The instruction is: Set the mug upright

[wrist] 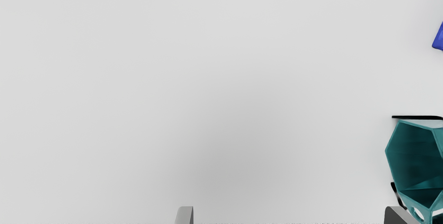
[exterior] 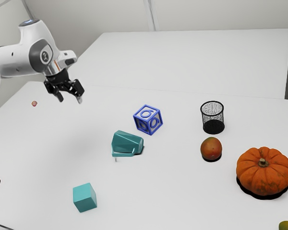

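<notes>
While the arm [exterior: 20, 60] reached in from the exterior view's left, its gripper [exterior: 70, 98] hung above the table [exterior: 158, 191], clear of the toppled mug [exterior: 127, 143]. The fingers [wrist: 185, 216] stood wide apart.

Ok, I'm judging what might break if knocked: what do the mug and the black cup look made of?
The mug: perhaps ceramic or hard plastic, smooth, solid teal, with crisp flat facets; the look doesn't settle which. The black cup: probably painted metal mesh, since its speckled wall is see-through beneath a solid rim.

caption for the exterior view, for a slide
Open jaws hover above a white table, where a teal mug lies on its side near a blue-edged block.
</notes>
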You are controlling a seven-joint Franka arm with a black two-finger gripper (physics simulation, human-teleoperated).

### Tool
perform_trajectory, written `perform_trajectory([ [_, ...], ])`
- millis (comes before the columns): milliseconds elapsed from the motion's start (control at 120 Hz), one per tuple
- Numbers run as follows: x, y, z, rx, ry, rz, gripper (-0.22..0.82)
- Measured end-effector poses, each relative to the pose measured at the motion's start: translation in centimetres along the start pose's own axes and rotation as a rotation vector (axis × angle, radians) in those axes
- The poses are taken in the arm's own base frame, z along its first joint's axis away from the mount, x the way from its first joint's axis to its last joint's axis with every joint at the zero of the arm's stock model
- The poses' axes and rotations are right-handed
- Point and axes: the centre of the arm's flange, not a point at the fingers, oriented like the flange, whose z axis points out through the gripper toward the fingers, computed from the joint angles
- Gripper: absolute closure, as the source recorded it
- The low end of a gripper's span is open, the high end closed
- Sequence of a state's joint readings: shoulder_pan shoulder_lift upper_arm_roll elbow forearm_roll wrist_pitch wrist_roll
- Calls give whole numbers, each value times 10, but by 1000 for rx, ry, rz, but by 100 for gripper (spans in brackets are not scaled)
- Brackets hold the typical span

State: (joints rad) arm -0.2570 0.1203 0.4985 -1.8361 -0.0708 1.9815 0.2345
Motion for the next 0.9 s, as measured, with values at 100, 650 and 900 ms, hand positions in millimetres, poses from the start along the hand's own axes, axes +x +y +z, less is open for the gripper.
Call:
perform_trajectory([
  [100,-3,6,5,-21,-4,7,0],
  [650,-20,72,127,-456,-172,-267,0],
  [900,-12,82,151,-578,-173,-389,0],
])
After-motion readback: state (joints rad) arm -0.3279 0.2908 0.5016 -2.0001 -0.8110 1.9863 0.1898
